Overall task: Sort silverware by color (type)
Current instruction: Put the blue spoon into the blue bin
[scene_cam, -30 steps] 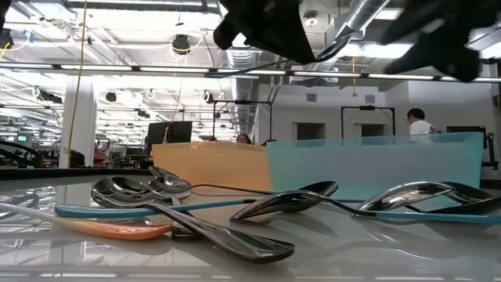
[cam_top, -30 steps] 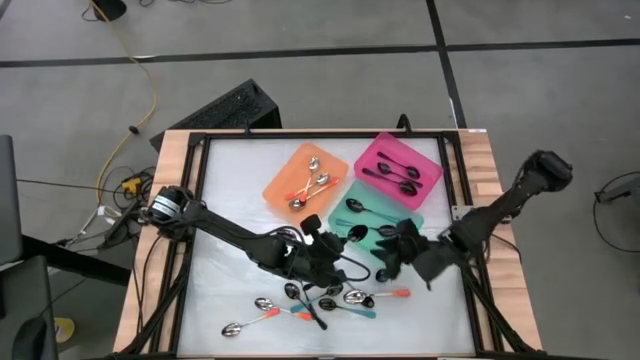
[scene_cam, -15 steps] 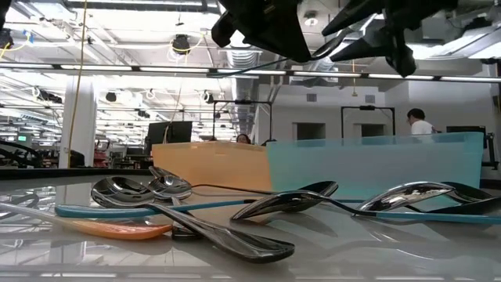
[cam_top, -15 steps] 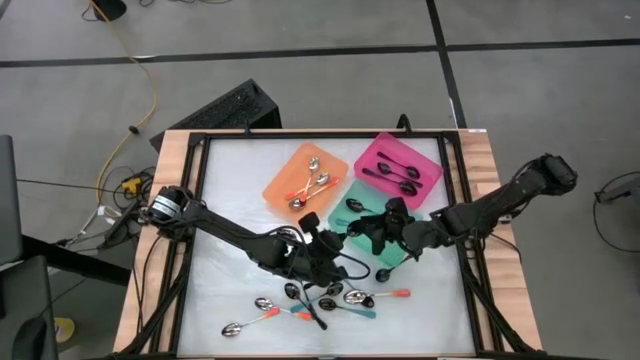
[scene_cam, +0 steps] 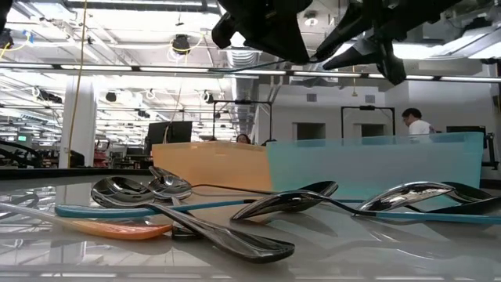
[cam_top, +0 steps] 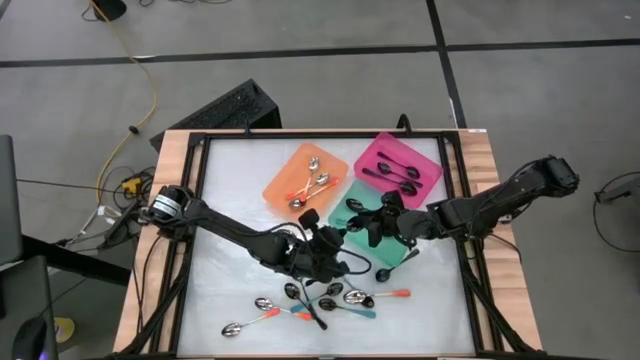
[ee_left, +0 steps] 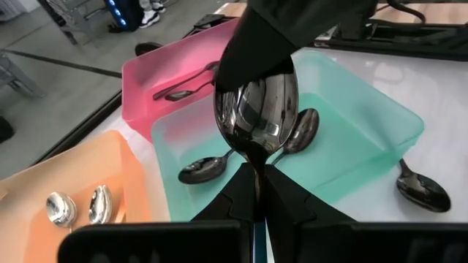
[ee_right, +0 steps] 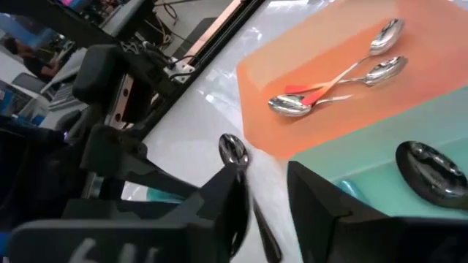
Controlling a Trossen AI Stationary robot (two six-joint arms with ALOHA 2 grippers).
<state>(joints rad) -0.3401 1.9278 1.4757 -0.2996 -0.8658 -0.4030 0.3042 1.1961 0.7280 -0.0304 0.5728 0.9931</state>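
My left gripper is shut on a spoon with a dark shiny bowl and a teal handle, raised above the teal tray. My right gripper is open and faces it across the tray; its fingers stand by the bowl's tip. Both grippers hang high in the low view, left gripper and right gripper. Several more spoons lie in a heap near the table's near edge. One dark spoon lies beside the teal tray. My left gripper pinches the spoon between its two fingers at the neck, just behind the bowl. The bowl sticks out past the fingertips toward the right arm. The spoon is lifted clear above the teal tray. My right gripper: I cannot tell whether a finger touches the bowl's tip.
The orange tray holds metal spoons with orange handles. The pink tray holds black spoons. The teal tray holds two dark spoons. A black frame runs round the white table top. A person stands far back in the room.
My right gripper has swung from beside the teal tray's near right corner toward the table's left and far side, and now stands over the tray, facing the spoon's bowl. My left gripper has kept its hold on the spoon and barely moved.
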